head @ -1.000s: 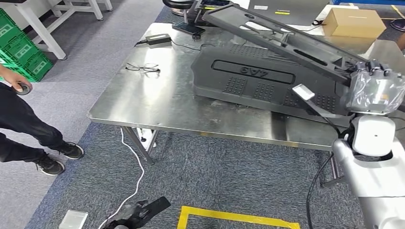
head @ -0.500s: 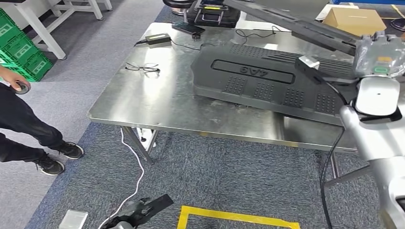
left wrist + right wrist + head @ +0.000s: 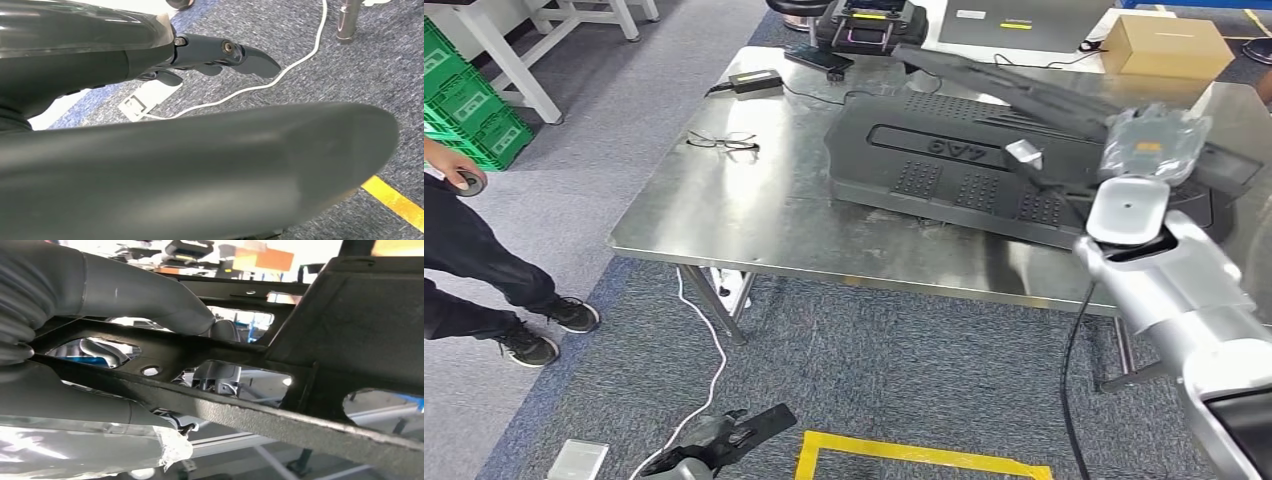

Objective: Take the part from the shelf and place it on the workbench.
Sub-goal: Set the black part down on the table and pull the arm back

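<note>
My right hand (image 3: 1152, 140), wrapped in clear plastic, grips a long black frame part (image 3: 1014, 92) and holds it slanted just above the steel workbench (image 3: 754, 215). In the right wrist view the thumb (image 3: 150, 295) lies over a bar of the frame part (image 3: 280, 420). Under it a large black moulded part marked 4A9 (image 3: 944, 165) lies on the bench. My left hand (image 3: 714, 442) hangs low near the floor; its dark fingers (image 3: 225, 50) are stretched out with nothing in them.
A pair of glasses (image 3: 722, 142), a power adapter (image 3: 754, 80), a black device (image 3: 869, 20) and a cardboard box (image 3: 1166, 45) sit on the bench. A person (image 3: 464, 250) stands at the left by green crates (image 3: 464, 100). A white cable (image 3: 714, 350) and yellow tape (image 3: 914, 455) lie on the carpet.
My right hand rose with the frame part, then swung left and down, bringing the part low over the moulded part. The left hand stays hanging.
</note>
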Motion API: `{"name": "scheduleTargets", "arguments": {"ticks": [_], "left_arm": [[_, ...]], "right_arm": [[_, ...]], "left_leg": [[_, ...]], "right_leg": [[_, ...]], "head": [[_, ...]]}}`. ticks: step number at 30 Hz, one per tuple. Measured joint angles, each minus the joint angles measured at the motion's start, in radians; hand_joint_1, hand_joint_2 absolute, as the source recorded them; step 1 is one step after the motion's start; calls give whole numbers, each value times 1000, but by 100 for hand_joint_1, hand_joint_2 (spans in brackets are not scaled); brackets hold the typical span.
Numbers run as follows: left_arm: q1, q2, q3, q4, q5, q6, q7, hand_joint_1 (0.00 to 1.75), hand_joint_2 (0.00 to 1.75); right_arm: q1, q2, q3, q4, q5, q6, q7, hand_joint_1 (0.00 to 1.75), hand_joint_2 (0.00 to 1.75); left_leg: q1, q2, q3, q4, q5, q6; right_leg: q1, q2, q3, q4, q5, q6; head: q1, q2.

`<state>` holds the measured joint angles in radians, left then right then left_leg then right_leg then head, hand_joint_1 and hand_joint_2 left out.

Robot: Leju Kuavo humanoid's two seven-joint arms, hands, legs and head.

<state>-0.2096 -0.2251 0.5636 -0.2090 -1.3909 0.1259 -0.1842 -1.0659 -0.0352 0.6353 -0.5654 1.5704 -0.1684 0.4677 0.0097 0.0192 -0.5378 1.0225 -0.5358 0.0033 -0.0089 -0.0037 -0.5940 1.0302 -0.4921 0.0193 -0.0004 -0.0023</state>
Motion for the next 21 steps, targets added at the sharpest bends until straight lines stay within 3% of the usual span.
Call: {"name": "scheduleTargets", "arguments": {"ticks": [17, 18, 21], "left_arm": [[-2, -5, -6, 0, 1, 2, 8, 0, 0], [-2, -5, -6, 0, 1, 2, 9, 0, 0], [-1, -5, -6, 0, 1, 2, 12, 0, 0]], "right_arm": [[82, 55, 36, 125, 0, -16, 35, 175, 175], [83, 57, 36, 128, 0, -18, 33, 165, 175], [88, 63, 36, 136, 0, -20, 18, 37, 175]], "left_leg": [[0, 0, 0, 0, 0, 0], [0, 0, 0, 0, 0, 0], [0, 0, 0, 0, 0, 0]], "right_leg": [[0, 0, 0, 0, 0, 0], [0, 0, 0, 0, 0, 0], [0, 0, 0, 0, 0, 0]], "head": [[0, 0], [0, 0], [0, 0]]}}
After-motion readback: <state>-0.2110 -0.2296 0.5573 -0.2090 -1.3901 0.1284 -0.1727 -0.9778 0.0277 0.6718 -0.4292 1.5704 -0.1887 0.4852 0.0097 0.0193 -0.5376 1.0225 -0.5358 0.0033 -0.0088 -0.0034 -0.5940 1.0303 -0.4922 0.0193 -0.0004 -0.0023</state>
